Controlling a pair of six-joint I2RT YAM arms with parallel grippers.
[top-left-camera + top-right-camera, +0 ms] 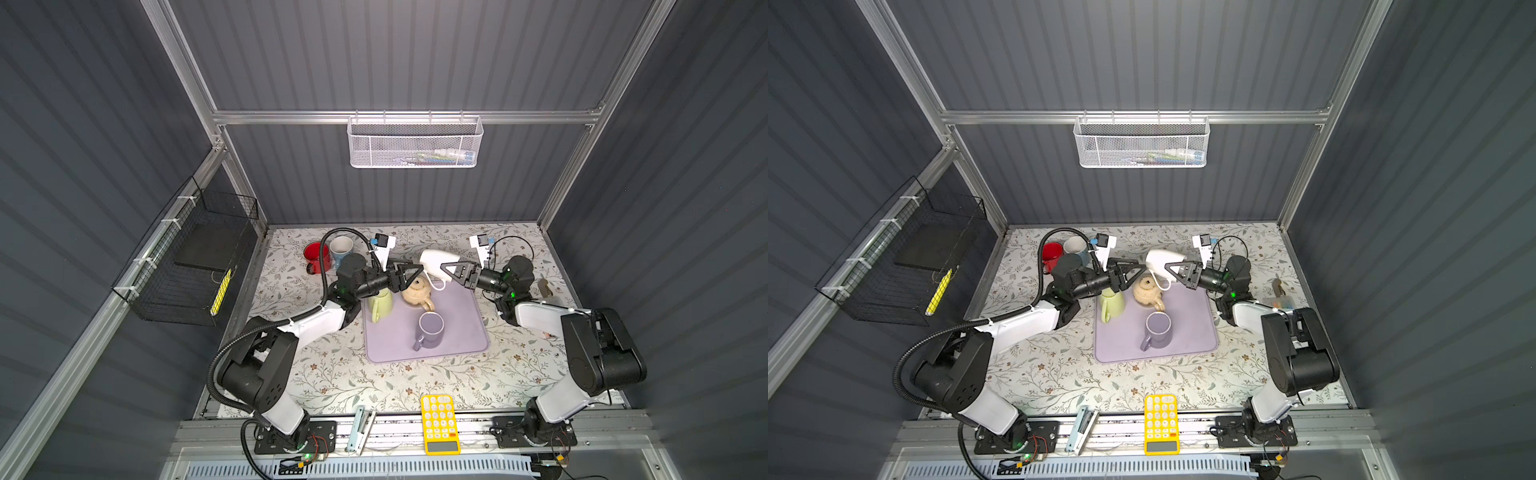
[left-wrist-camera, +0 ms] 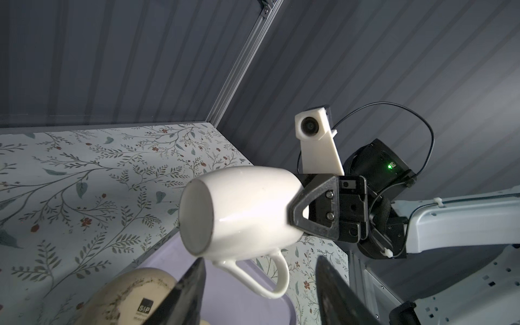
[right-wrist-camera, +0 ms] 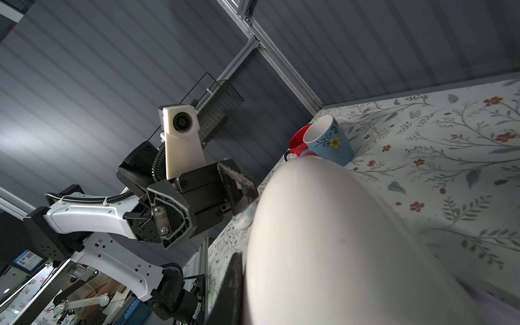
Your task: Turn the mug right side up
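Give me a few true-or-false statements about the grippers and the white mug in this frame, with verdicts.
1. The right gripper grips the white mug near its rim. True.
2. The white mug stands on the purple mat. False: it is held in the air, on its side.
3. The left gripper is shut on the mug's handle. False: it is open, and the handle hangs free.
4. A yellow calculator lies at the table's front edge. True.

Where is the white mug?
The white mug hangs sideways in the right gripper, mid-scene in both top views, just above the teapot, near the far edge of the purple mat.
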